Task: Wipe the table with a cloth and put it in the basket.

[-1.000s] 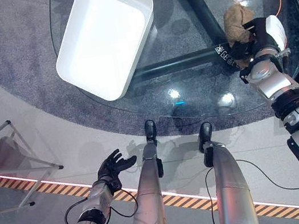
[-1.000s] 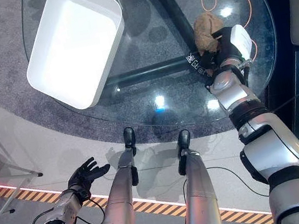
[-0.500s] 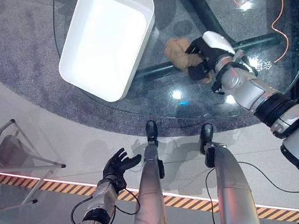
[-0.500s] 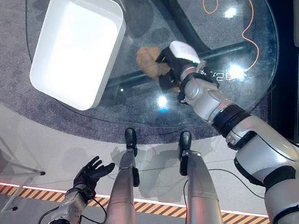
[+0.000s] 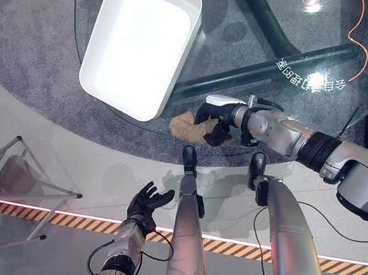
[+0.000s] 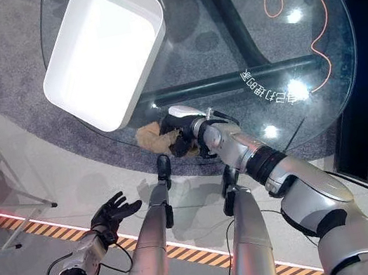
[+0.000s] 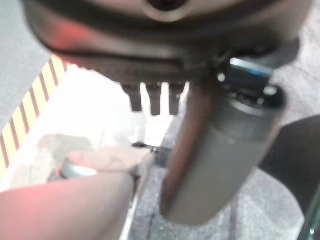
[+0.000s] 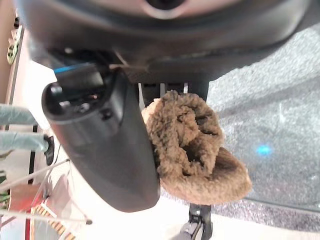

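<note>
Right hand [image 5: 218, 121] clenched round brown cloth [image 5: 186, 125], at near edge of glass bench [image 5: 347, 91]. White basket [image 5: 141, 43] just beyond cloth, toward robot's left. Left hand [image 5: 142, 204] loose, low, far off.

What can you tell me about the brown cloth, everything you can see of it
The brown cloth is a fuzzy, fleece-like rag bunched into a loose wad. The right hand has its fingers and thumb curled around it, pressing it on the glass table at the near edge, just in front of the white basket.
</note>
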Motion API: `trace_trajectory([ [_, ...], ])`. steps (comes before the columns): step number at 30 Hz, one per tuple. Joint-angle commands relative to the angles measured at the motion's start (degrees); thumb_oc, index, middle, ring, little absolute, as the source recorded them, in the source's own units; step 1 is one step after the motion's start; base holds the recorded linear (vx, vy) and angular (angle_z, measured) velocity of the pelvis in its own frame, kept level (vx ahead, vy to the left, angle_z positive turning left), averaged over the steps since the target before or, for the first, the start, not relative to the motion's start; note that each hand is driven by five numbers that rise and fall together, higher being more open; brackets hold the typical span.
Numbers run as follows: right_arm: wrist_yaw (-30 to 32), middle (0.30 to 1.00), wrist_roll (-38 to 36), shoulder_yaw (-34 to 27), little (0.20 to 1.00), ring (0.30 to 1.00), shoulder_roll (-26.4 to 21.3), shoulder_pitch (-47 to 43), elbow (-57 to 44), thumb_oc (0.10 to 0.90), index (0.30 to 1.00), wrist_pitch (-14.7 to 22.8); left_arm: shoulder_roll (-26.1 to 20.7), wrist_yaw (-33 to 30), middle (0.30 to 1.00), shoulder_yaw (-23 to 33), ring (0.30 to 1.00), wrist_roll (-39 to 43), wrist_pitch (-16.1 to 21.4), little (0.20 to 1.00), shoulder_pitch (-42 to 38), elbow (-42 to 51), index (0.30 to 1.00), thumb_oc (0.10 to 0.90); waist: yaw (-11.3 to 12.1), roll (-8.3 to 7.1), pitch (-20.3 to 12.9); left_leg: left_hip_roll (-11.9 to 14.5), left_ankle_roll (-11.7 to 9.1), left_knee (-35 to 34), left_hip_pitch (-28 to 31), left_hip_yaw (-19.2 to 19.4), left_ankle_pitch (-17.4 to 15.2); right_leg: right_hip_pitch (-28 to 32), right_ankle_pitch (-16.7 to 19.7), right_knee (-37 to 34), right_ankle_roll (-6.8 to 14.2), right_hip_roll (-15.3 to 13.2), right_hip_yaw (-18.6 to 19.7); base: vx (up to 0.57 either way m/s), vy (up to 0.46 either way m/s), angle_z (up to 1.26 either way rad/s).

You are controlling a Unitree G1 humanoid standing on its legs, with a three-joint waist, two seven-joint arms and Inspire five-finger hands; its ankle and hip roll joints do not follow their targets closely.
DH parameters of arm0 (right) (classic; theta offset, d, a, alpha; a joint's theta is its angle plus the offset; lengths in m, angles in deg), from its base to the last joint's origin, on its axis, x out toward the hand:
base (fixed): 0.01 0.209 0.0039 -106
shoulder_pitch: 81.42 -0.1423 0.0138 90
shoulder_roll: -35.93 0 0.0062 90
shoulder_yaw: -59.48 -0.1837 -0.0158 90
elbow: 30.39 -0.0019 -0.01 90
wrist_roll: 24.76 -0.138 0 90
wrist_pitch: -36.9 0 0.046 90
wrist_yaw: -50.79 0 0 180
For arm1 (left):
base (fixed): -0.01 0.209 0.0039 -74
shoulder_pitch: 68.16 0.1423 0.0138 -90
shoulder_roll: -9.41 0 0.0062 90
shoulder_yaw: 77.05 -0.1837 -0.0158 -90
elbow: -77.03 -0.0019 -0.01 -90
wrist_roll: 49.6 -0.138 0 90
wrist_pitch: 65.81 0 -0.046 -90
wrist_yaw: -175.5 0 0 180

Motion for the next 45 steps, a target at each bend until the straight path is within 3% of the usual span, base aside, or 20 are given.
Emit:
trace_trajectory([
  [1, -3.91, 0.300, -1.10, 1.02, 0.200, 0.300, 1.83, -0.90, -6.22, 0.100, 0.300, 5.35, -1.84, 0.33, 0.900, -0.73, 0.900, -1.16, 0.24, 0.900, 0.41, -2.01, 0.900, 0.800, -0.44, -0.44, -0.90, -5.56, 4.42, 8.27, -0.85, 3.69, -4.43, 3.39, 9.85, -13.16, 2.37, 1.09, -3.27, 0.00, 0.000, 0.00],
  [8, -1.20, 0.300, -1.31, 0.60, 0.200, 0.300, 1.50, -0.76, -5.22, 0.100, 0.300, 5.30, -1.97, 0.51, 0.900, -0.94, 0.900, -1.01, -0.05, 0.900, 0.05, -2.41, 0.900, 0.800, -0.54, -0.41, -0.90, -5.59, 4.45, 8.18, -0.86, 3.62, -4.31, 3.25, 10.07, -13.19, 2.32, 1.11, -3.19, 0.00, 0.000, 0.00],
  [14, 7.22, 0.300, -1.94, -1.84, 0.200, 0.300, 1.16, -0.45, -3.69, 0.100, 0.300, 4.32, -1.89, 0.10, 0.900, -1.16, 0.900, -0.55, -0.34, 0.900, -0.28, -2.51, 0.900, 0.800, -0.79, -0.18, -0.90, -5.53, 4.52, 8.19, -0.93, 3.79, -4.28, 2.95, 10.22, -12.98, 2.31, 1.09, -3.02, 0.00, 0.000, 0.00],
  [16, 12.74, 0.300, -3.13, -3.89, 0.200, 0.300, 0.69, -0.79, -1.77, 0.100, 0.300, 4.50, -1.77, 0.23, 0.900, -1.28, 0.900, -0.36, -0.15, 0.900, -0.22, -2.84, 0.900, 0.800, -0.89, 0.11, -0.90, -5.51, 4.58, 8.25, -0.84, 3.85, -4.39, 2.82, 10.25, -12.69, 2.33, 1.07, -2.95, 0.00, 0.000, 0.00],
  [23, 29.31, 0.300, -7.12, -11.05, 0.200, 0.300, -1.39, -2.25, 4.79, 0.100, 0.300, 6.86, -1.43, 0.27, 0.900, -1.19, 0.900, 0.27, 0.52, 0.900, -0.15, -3.88, 0.900, 0.800, -1.22, 0.68, -0.90, -5.18, 4.91, 9.19, -1.41, 4.27, -4.98, 2.01, 10.35, -11.72, 2.46, 0.94, -2.76, 0.00, 0.000, 0.00],
  [29, 39.42, 0.300, -13.21, -18.10, 0.200, 0.300, -4.35, -2.50, 9.90, 0.100, 0.300, 9.28, -1.11, 0.25, 0.900, -1.40, 0.900, 1.12, 1.60, 0.900, 1.23, -4.03, 0.900, 0.800, -1.62, 1.06, -0.90, -4.83, 5.25, 9.85, -1.81, 4.42, -5.64, 1.30, 10.19, -10.73, 2.40, 1.05, -2.38, 0.00, 0.000, 0.00],
  [39, 49.26, 0.300, -20.92, -27.83, 0.200, 0.300, -8.28, -1.54, 18.14, 0.100, 0.300, 12.64, -1.46, 0.62, 0.900, -1.54, 0.900, 2.21, 2.70, 0.900, 2.53, -4.02, 0.900, 0.800, -2.04, 1.08, -0.90, -4.65, 5.66, 11.04, -2.62, 4.19, -6.65, 0.47, 9.79, -9.73, 2.39, 1.31, -1.92, 0.00, 0.000, 0.00],
  [45, 57.00, 0.300, -20.66, -31.58, 0.200, 0.300, -11.08, -1.33, 26.44, 0.100, 0.300, 10.99, -1.79, 0.56, 0.900, -2.01, 0.900, 2.57, 3.01, 0.900, 2.60, -4.10, 0.900, 0.800, -1.95, 0.89, -0.90, -4.65, 6.13, 11.63, -3.05, 3.75, -7.14, 0.37, 9.82, -9.63, 2.46, 1.43, -1.85, 0.00, 0.000, 0.00],
])
